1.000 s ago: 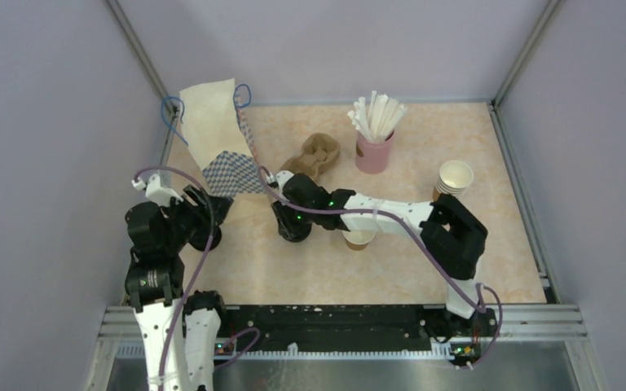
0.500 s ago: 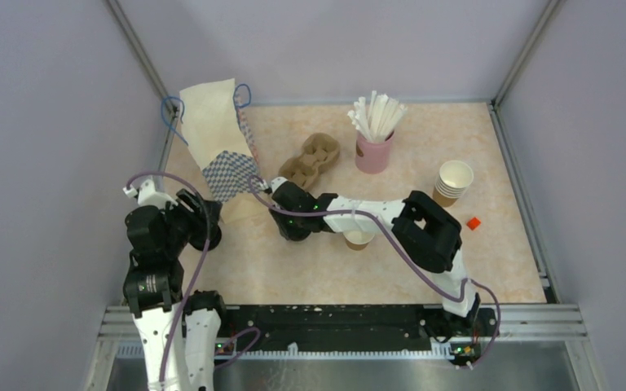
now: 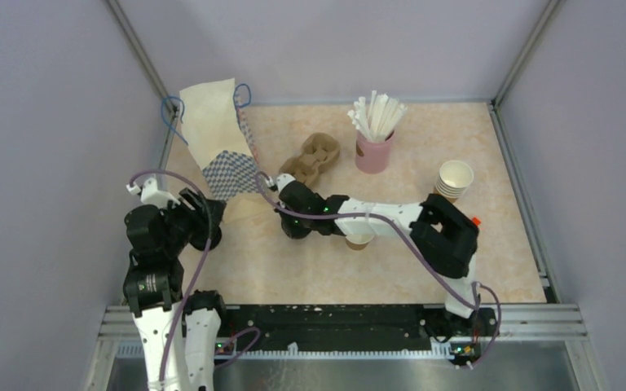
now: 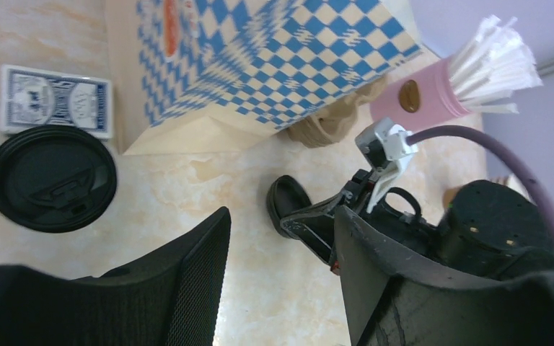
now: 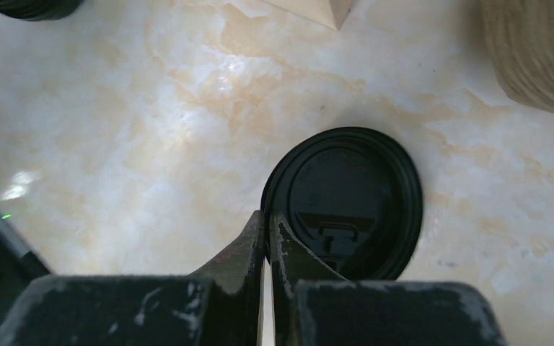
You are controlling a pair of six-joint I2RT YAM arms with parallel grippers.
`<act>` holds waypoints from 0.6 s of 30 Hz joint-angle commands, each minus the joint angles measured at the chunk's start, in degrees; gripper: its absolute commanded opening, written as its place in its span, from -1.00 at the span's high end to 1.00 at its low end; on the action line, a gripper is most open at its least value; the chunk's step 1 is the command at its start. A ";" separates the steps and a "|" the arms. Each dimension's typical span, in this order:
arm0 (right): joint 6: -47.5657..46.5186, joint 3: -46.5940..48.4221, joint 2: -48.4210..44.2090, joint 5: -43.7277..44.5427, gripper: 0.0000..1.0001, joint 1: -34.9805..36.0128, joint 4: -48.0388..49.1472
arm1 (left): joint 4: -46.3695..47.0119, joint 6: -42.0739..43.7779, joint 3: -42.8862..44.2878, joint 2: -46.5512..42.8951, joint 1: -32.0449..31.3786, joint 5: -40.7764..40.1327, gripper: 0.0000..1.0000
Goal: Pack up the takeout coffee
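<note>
Brown paper cup (image 3: 359,239) sits topless under my right arm, seen from above, with my right pincer (image 3: 291,229) low near the checked bag (image 3: 230,173). My left pincer (image 4: 281,281) hangs half wide, holding nothing. Up close, my right fingers (image 5: 242,249) just snapped shut on the edge of the black lid (image 5: 346,202), so I think I can carry it to the cup.

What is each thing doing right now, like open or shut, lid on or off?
Black lid: tilted up, on no cup.
Second black lid: flat on the table.
Single brown cup: upright, no lid.
Right fingers: shut at the black lid's edge.
Left fingers: open, holding nothing.
Paper bag: standing.
Cup carrier: empty.
Cup stack: upright, lidless.
Pink straw cup: upright, full of straws.
</note>
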 commanded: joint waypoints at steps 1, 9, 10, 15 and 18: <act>3.39 -6.69 -15.88 -3.71 1.00 0.04 10.14 | 7.53 -0.60 -1.02 1.17 -0.23 12.36 -0.22; 20.86 -23.29 -36.73 -19.57 1.00 -8.74 29.91 | 31.27 -14.46 -10.78 1.94 -0.89 39.38 -0.43; 22.36 -23.76 -38.16 -20.04 1.00 -9.29 30.13 | 31.77 -14.39 -10.83 1.67 -1.00 39.49 -0.43; 28.29 -27.01 -43.34 -21.02 1.00 -10.11 36.28 | 43.60 -20.03 -13.82 0.71 -2.95 44.09 -0.43; 30.81 -27.30 -43.87 -21.85 1.00 -10.12 38.70 | 49.05 -22.98 -16.58 -0.36 -3.88 44.45 -0.38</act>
